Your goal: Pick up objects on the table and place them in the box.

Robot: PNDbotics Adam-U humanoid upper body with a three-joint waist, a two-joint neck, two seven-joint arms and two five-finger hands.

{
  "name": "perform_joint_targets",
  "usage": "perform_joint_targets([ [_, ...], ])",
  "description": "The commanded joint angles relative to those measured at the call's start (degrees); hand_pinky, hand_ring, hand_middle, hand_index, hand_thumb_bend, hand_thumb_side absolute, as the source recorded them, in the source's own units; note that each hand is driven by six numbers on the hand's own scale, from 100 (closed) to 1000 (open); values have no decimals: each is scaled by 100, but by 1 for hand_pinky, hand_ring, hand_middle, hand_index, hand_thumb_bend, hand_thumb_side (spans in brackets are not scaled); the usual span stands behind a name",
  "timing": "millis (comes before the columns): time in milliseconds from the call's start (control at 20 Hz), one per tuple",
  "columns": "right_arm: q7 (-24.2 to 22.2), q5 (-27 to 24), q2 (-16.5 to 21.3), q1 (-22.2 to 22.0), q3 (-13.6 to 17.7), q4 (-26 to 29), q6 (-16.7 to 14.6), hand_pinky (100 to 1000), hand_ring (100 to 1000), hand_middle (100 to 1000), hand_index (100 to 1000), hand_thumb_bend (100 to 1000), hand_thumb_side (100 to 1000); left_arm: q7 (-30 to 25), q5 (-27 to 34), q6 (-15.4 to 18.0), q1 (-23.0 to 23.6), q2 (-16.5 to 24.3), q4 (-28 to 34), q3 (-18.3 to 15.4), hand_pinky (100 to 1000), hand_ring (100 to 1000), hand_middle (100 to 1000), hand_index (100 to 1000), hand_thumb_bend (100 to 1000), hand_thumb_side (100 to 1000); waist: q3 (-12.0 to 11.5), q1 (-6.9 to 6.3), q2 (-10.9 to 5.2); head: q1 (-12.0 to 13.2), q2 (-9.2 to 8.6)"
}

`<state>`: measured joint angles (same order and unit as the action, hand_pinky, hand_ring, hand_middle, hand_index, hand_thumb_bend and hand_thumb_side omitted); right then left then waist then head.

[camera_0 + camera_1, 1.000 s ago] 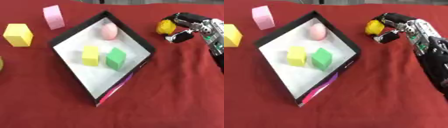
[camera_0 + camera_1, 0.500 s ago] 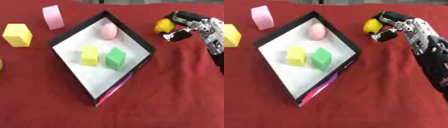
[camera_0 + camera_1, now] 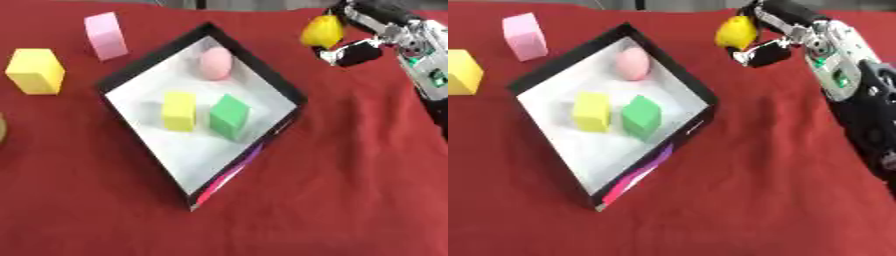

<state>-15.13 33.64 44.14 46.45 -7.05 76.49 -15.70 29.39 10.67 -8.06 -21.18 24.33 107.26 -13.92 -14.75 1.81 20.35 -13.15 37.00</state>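
Box [image 3: 289, 90] holds pink egg [image 3: 215, 63], yellow block [image 3: 178, 110], green block [image 3: 229, 116].

Red tablecloth [image 3: 350, 175]; black box [image 3: 292, 90] (white inside); pink egg [image 3: 215, 63].

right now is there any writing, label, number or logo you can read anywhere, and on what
None can be read.
The box has a pink and purple patch on its near outer wall, with no legible text.
The right hand, curled round the yellow object, has small green marks on the forearm; too blurred to read.
The blocks in the box and on the red cloth show plain faces.
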Motion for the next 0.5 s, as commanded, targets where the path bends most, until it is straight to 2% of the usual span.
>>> perform_joint_targets([
  [50, -45, -322, 189, 21, -128, 759, -41, 634, 416, 459, 709, 232, 331, -1, -43, 10, -24, 221, 82, -50, 704, 868, 747, 702, 100, 735, 21, -20, -192, 20, 60],
  [250, -373, -716, 171, -37, -475, 1695, -111, 633, 418, 461, 709, 241, 346, 28, -78, 10, -11, 284, 91, -70, 705, 869, 748, 702, 100, 728, 30, -15, -258, 14, 105],
  [500, -937, -1309, 143, -67, -807, 2647, -116, 631, 413, 456, 700, 208, 339, 55, -115, 5, 24, 375, 87, -98, 706, 869, 748, 702, 100, 724, 47, 9, -346, 50, 156],
])
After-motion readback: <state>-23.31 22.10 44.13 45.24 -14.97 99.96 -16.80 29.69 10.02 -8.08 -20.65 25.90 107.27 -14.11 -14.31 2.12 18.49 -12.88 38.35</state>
